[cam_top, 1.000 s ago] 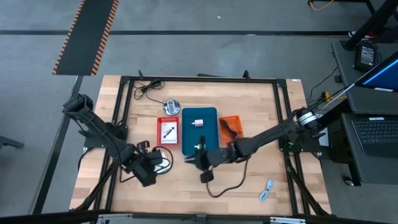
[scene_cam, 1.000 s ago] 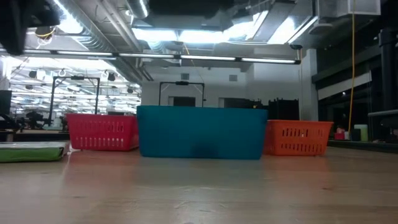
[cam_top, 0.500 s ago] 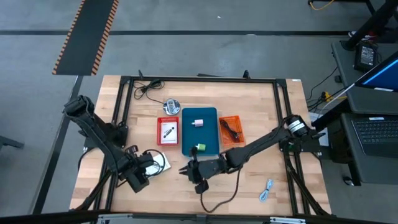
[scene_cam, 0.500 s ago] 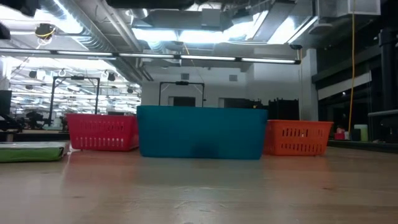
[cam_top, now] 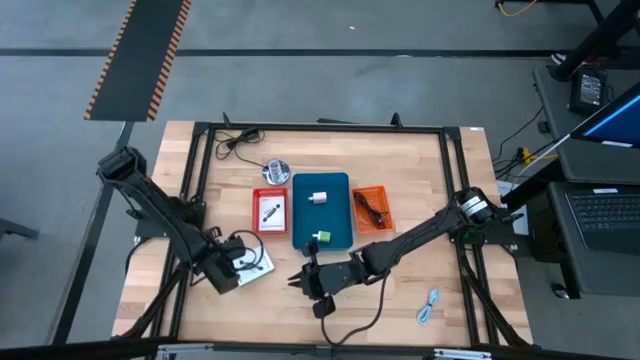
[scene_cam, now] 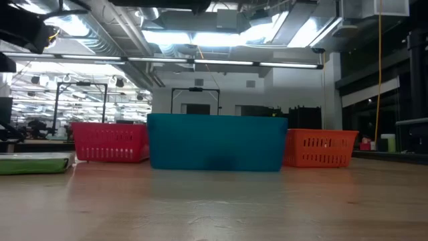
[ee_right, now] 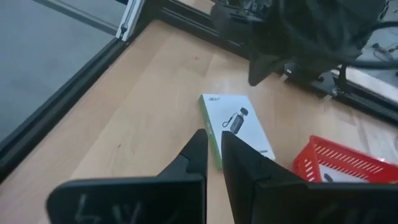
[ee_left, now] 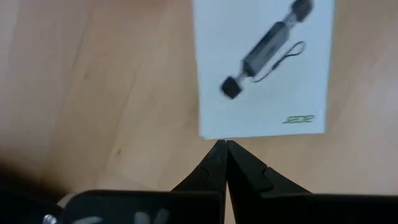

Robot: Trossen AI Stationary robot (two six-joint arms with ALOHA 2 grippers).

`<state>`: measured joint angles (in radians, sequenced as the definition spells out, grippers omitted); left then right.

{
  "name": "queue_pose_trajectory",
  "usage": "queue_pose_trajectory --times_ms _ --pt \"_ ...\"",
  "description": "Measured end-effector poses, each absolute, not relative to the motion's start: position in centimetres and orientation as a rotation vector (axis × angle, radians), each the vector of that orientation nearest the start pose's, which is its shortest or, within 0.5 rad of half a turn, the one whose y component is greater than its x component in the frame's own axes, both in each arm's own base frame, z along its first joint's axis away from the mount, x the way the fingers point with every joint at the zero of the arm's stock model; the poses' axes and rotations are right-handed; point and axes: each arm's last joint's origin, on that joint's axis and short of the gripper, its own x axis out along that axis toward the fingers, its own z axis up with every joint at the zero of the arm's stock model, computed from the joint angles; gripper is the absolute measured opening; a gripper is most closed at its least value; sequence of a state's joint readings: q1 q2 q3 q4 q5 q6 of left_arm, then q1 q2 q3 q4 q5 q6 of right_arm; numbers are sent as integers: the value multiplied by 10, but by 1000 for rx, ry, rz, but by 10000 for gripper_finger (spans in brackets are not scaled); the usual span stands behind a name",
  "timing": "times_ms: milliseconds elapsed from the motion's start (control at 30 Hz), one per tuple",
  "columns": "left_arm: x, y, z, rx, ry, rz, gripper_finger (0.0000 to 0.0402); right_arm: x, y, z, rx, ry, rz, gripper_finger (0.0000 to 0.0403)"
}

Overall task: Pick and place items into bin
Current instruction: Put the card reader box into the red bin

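The right arm has pulled back toward the front of the bench; the left claw (ee_left: 225,148), pinched shut, sits just beside a white card (ee_left: 261,65). Right claw (ee_right: 213,151) looks barely parted and probably empty, with the teal bin (cam_top: 321,208) mid-bench.

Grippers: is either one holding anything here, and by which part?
Neither. Left gripper is shut, empty, just short of the white card. Right gripper holds nothing.

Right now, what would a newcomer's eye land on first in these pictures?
Probably the row of three bins mid-table: red mesh basket, teal plastic bin, orange mesh basket. Next, the two dark arms meeting in front of them, the shut left claw poised at the edge of a white printed card.
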<state>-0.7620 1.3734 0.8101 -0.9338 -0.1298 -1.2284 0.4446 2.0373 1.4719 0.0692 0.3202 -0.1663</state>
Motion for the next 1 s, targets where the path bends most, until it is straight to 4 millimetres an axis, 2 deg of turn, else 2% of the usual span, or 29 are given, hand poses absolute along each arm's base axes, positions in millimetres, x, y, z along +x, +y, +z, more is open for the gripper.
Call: queue_pose_trajectory --times_ms 233,300,500,867,1000 --pt "143 -125 200 -508 1229 285 2 420 190 213 -341 453 159 28" --pt "142 -123 196 -564 1194 265 2 420 190 213 -341 452 159 28" --pt "139 -120 178 -579 1213 279 2 420 190 213 -341 453 158 28" --pt "143 -125 167 -584 1257 309 2 423 185 212 -320 456 142 28" --pt "144 -126 162 -572 1283 321 2 425 185 206 -321 467 140 28"
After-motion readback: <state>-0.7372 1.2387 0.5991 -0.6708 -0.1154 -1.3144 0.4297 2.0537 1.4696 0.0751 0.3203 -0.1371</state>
